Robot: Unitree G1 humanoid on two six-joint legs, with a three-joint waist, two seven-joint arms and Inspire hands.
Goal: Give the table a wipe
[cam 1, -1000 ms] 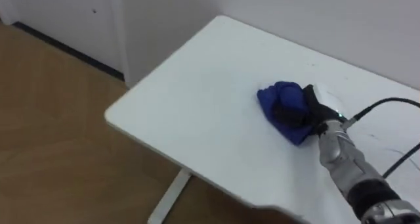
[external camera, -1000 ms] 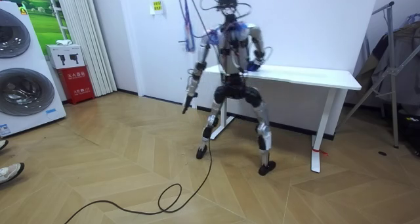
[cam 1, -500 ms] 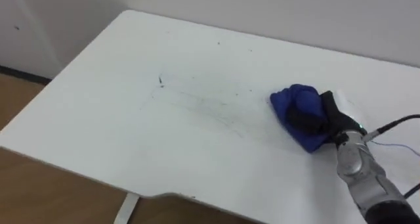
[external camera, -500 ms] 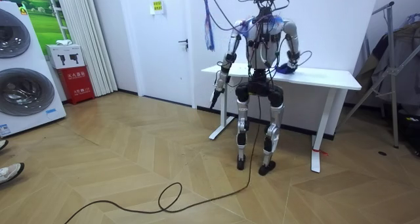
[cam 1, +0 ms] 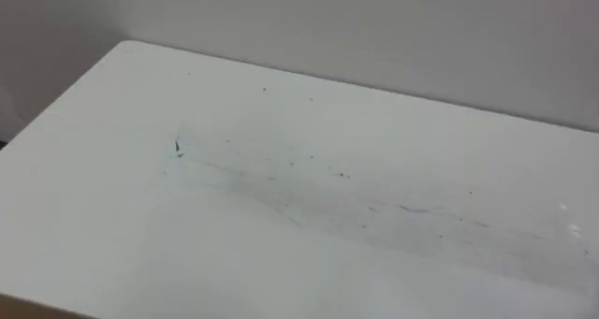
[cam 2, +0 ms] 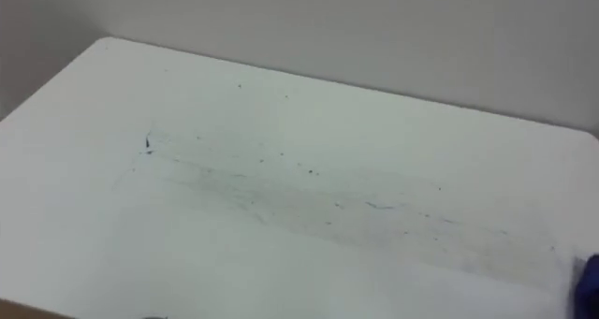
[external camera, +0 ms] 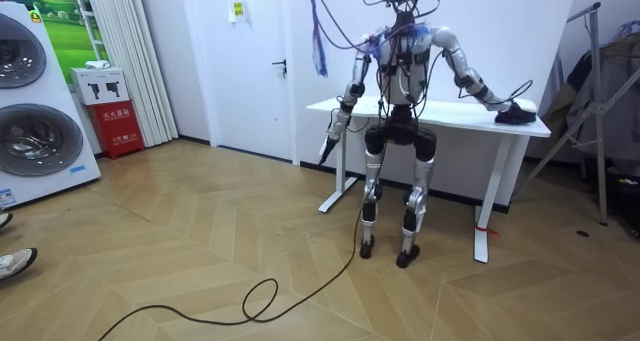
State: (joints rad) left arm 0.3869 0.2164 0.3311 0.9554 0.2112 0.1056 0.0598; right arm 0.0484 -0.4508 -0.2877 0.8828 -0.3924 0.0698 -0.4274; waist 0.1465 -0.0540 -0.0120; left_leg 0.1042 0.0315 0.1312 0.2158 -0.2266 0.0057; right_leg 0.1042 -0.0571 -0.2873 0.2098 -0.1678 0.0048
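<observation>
**Cloth at the table's right end, under the outstretched right hand**

The cloth (cam 2: 591, 282) shows in the right eye view as a blue edge at the lower right corner, on the near right part of the table (cam 1: 309, 253). In the room view it is a low, dark, bunched lump at the table's right end. Which way its long axis runs cannot be told.

The table is white with white legs, and its long side runs left to right along a pale wall (cam 1: 374, 29). Faint grey streaks and small flecks cross the middle of the top from left to right. A darker speck (cam 1: 176, 149) sits at their left end.

The room has a herringbone wood floor (external camera: 200, 241). At the room view's left are a washing machine (external camera: 30, 131) and a red box (external camera: 118, 126). A white door (external camera: 255, 71) stands in the far wall, left of the table.

The robot stands upright at the table's near side, facing the wall. Its right arm reaches out nearly straight towards the right, and the right hand (external camera: 507, 107) rests on the cloth. Whether it is grasping the cloth or only lying on it cannot be told. The left arm hangs beside the body, with the left hand (external camera: 327, 147) below the table's left end, apart from it. That hand is open.
</observation>
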